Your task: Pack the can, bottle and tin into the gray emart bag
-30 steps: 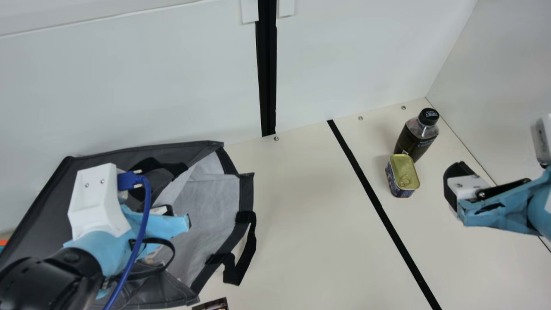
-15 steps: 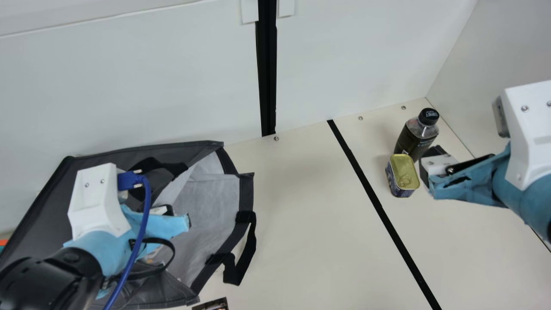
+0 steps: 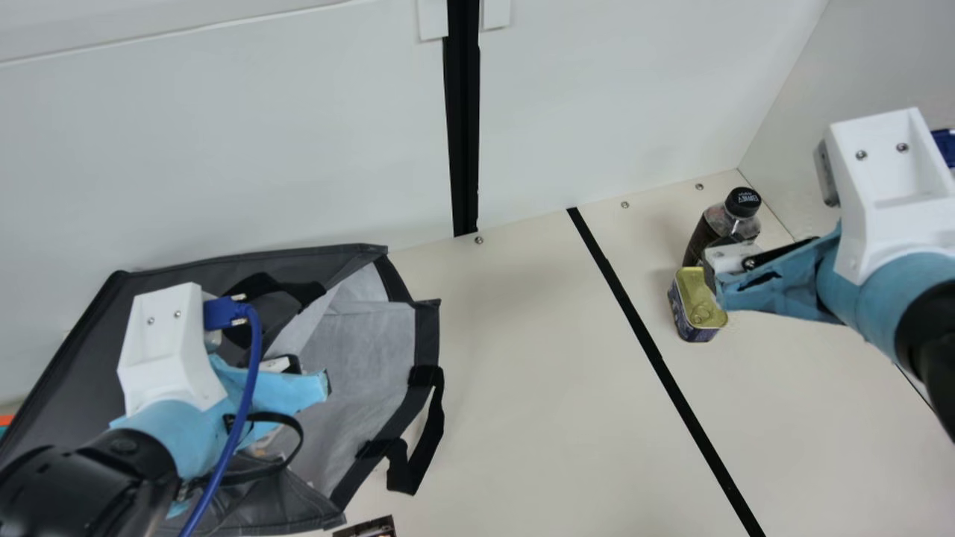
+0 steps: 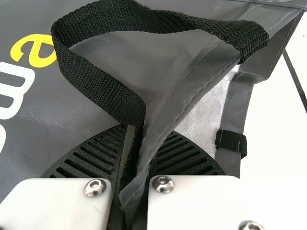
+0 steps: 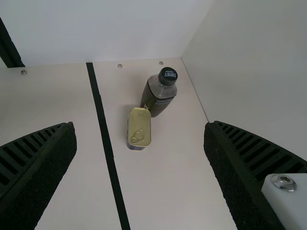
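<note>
– Right gripper point(image 3: 718, 268) has come in from your main view's right side, over to the tin point(image 3: 690, 298) and bottle point(image 3: 724, 221). Left gripper point(image 3: 302, 369) hasn't moved, same for the gray emart bag point(image 3: 365, 373) and both items.

– Copy. State of the right one?

– Open. Your right wrist view has its ribbed fingers point(image 5: 41, 163) spread wide, with tin and bottle ahead in the gap. In main view it overlaps the tin's edge and the bottle's lower part. Can't tell you its height over the table point(image 3: 559, 373).

– Left?

– Closed on the bag. Your left wrist view has a fold of grey fabric plus a black strap point(image 4: 96, 86) pinched between the fingers. Bag's on your left, mouth open toward mid-table, pale lining visible. Second black handle point(image 3: 409, 477) hangs off the mouth's edge.

– And the items?

– Both on the table, your right of the black line point(image 3: 649, 339). Tin's upright, gold lid with pull ring up. Bottle's upright, black cap, just beside it on the wall side; can't tell if they touch.

– Anything else by the bag?

– Dark printed item point(image 3: 369, 526) at your main view's bottom edge, mostly cut off.
</note>
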